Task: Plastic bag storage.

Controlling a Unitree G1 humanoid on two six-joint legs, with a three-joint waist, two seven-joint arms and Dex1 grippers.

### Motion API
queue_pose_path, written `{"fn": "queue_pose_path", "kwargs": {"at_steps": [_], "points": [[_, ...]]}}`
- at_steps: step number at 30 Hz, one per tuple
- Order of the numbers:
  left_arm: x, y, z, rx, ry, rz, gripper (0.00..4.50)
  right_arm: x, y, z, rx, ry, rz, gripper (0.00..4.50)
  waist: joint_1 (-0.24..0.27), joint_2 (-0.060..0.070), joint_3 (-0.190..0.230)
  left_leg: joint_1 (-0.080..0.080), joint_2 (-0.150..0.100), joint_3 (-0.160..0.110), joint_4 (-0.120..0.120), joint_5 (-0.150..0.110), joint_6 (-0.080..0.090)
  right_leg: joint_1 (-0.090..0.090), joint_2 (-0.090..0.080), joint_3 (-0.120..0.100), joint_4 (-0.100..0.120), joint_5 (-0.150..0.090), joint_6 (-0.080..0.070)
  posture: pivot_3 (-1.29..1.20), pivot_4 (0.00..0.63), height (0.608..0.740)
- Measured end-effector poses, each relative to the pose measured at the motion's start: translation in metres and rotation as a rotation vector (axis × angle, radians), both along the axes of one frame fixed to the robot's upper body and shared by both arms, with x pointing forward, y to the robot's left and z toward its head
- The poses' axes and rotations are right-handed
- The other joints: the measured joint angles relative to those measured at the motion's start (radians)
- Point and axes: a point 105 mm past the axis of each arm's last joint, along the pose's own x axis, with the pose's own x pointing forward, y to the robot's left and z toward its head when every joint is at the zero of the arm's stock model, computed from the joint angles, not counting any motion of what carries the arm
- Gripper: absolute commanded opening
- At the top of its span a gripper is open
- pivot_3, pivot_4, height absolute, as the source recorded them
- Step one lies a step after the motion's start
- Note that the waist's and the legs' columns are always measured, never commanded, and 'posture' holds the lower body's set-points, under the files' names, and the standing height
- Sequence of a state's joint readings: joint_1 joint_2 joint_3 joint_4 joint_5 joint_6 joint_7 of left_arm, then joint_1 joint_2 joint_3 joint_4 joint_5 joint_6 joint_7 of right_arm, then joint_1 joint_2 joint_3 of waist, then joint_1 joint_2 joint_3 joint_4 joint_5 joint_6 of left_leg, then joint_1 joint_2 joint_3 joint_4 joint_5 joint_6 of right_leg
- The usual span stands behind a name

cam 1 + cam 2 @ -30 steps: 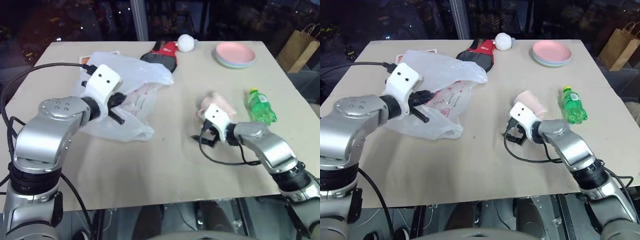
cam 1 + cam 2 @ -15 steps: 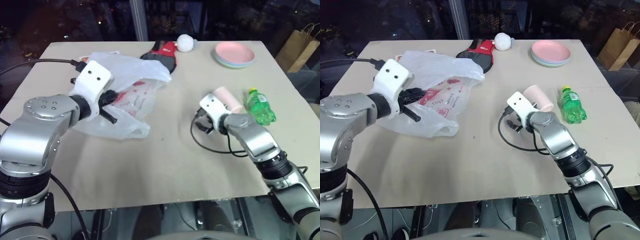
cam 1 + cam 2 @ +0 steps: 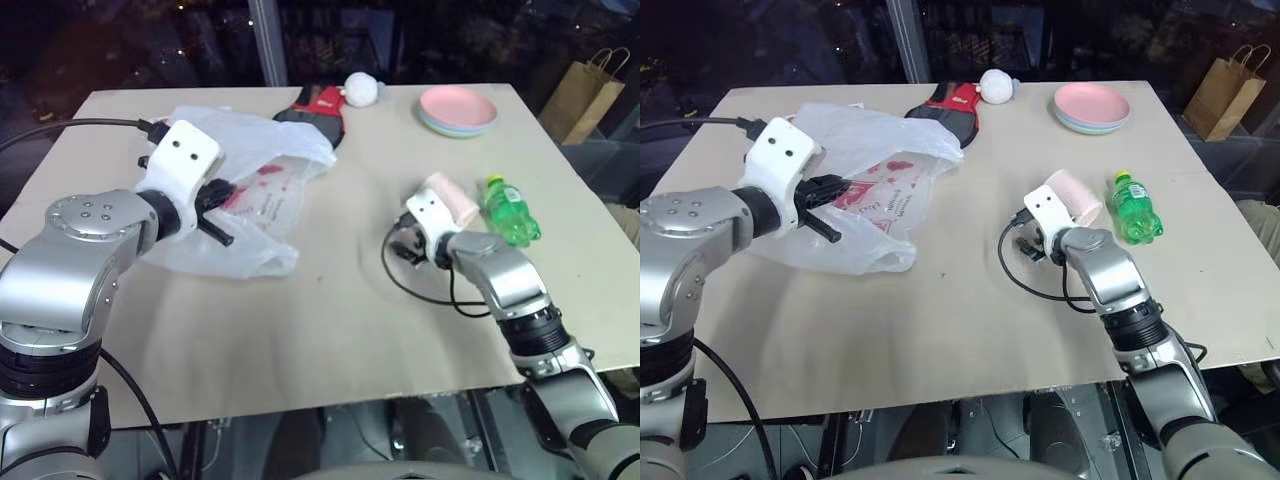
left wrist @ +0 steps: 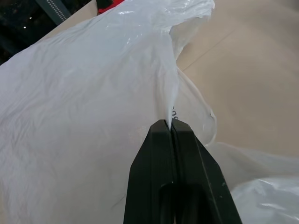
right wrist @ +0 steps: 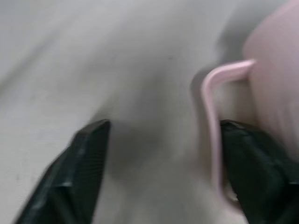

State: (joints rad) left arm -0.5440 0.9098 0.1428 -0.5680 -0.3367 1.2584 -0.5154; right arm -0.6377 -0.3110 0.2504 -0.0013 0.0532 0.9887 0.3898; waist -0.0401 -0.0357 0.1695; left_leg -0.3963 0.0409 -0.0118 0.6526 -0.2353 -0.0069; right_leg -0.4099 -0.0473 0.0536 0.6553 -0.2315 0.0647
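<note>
Here the left claw [image 4: 171, 125] pinches the plastic bag [image 3: 262, 160]; the right claw [image 5: 161, 140] is spread beside a pink cup [image 3: 1076, 194].

The table [image 3: 330, 300] is viewed from above and behind both arms by the two head views, facing forward and down, and nearly the same scene is shared between them, slightly offset sideways. The plastic bag [image 4: 88, 93] is seen at very close range along the left gripper [image 4: 170, 125] in the left wrist view. The table surface and a pink cup [image 5: 271, 79] are seen closely between the right gripper [image 5: 166, 140] fingers in the right wrist view.
</note>
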Motion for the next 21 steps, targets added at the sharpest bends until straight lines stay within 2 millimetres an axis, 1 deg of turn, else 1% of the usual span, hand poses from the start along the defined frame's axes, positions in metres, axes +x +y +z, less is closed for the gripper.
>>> {"fn": "queue_pose_path", "kwargs": {"at_steps": [3, 4, 5, 7, 9, 12, 14, 15, 17, 19, 20, 21], "points": [[0.0, 0.0, 0.0, 0.0, 0.001, 0.002, 0.0, 0.003, -0.007, 0.001, -0.028, -0.027, -0.003, 1.04, 0.007, 0.0, 0.0, 0.0, 0.0, 0.0, 0.001, 0.0, 0.0, 0.0, 0.0, 0.0, 0.001, -0.001, 0.001, 0.0, 0.15, 0.74], [0.0, 0.0, 0.0, 0.0, 0.0, 0.002, 0.0, 0.005, -0.011, 0.001, -0.042, -0.034, -0.011, 0.64, 0.007, 0.0, 0.0, 0.0, 0.0, 0.0, 0.001, 0.0, 0.0, 0.0, 0.0, 0.0, 0.001, -0.001, 0.001, 0.0, 0.15, 0.74], [0.0, 0.001, 0.0, 0.0, 0.0, 0.003, 0.0, 0.005, -0.015, 0.001, -0.053, -0.041, -0.016, 0.04, 0.007, 0.0, 0.0, -0.001, 0.0, 0.0, 0.001, 0.0, 0.0, -0.001, 0.0, 0.0, 0.001, 0.0, 0.0, 0.0, 0.15, 0.74], [0.0, 0.001, 0.0, 0.001, -0.003, 0.007, 0.0, 0.008, -0.019, 0.008, -0.082, -0.082, -0.018, 0.01, 0.005, -0.001, 0.0, -0.002, 0.0, 0.0, 0.0, 0.0, 0.0, -0.001, 0.0, 0.0, 0.001, 0.0, 0.0, 0.0, 0.15, 0.74], [0.0, 0.001, 0.0, 0.001, -0.004, 0.01, 0.0, 0.009, -0.027, 0.005, -0.104, -0.081, -0.033, 0.01, 0.005, -0.001, 0.0, -0.003, 0.0, 0.0, -0.001, 0.0, 0.0, -0.002, 0.0, 0.0, 0.001, 0.0, 0.0, 0.0, 0.15, 0.74], [0.0, 0.001, 0.0, 0.001, -0.003, 0.01, 0.0, 0.009, -0.025, 0.009, -0.102, -0.106, -0.001, 0.01, 0.0, -0.001, 0.0, -0.003, 0.0, 0.0, -0.002, 0.0, 0.0, -0.003, 0.0, 0.0, 0.0, 0.0, 0.0, 0.0, 0.15, 0.74], [0.0, 0.002, -0.001, 0.0, -0.001, 0.014, 0.0, 0.006, -0.017, 0.017, -0.07, -0.129, 0.085, 0.01, -0.002, 0.0, 0.002, -0.003, 0.0, 0.0, -0.002, 0.0, 0.0, -0.004, 0.0, 0.0, 0.0, 0.0, 0.0, 0.0, 0.15, 0.74], [0.0, 0.002, -0.002, -0.001, 0.001, 0.014, 0.0, 0.001, -0.005, 0.025, -0.025, -0.146, 0.172, 0.01, -0.004, 0.0, 0.003, -0.004, 0.0, 0.001, -0.002, 0.0, 0.0, -0.004, 0.0, 0.001, 0.0, 0.0, 0.0, 0.0, 0.15, 0.74], [0.0, 0.002, -0.002, -0.001, 0.001, 0.013, 0.0, -0.014, 0.026, 0.048, 0.079, -0.193, 0.361, 0.01, -0.01, 0.002, 0.006, -0.004, 0.0, 0.0, -0.003, 0.0, 0.0, -0.006, 0.001, 0.001, 0.001, 0.0, 0.0, 0.0, 0.15, 0.74], [0.0, -0.001, -0.001, -0.013, -0.003, -0.001, 0.0, -0.036, 0.061, 0.079, 0.165, -0.271, 0.575, 0.01, -0.01, 0.002, 0.006, -0.004, 0.0, -0.001, -0.004, 0.0, 0.0, -0.006, 0.001, 0.0, 0.001, 0.0, -0.001, 0.0, 0.15, 0.74], [0.001, -0.003, 0.0, -0.019, -0.007, -0.01, 0.0, -0.044, 0.07, 0.087, 0.173, -0.296, 0.643, 0.01, -0.006, 0.002, 0.006, -0.004, 0.0, -0.001, -0.004, 0.0, 0.0, -0.005, 0.001, 0.0, 0.001, 0.0, -0.001, 0.0, 0.15, 0.74], [0.001, -0.006, 0.001, -0.026, -0.013, -0.022, 0.0, -0.051, 0.077, 0.09, 0.169, -0.31, 0.713, 0.01, -0.001, 0.002, 0.006, -0.004, 0.0, -0.001, -0.004, 0.0, 0.0, -0.005, 0.001, -0.001, 0.0, 0.0, -0.001, 0.0, 0.15, 0.74]]}}
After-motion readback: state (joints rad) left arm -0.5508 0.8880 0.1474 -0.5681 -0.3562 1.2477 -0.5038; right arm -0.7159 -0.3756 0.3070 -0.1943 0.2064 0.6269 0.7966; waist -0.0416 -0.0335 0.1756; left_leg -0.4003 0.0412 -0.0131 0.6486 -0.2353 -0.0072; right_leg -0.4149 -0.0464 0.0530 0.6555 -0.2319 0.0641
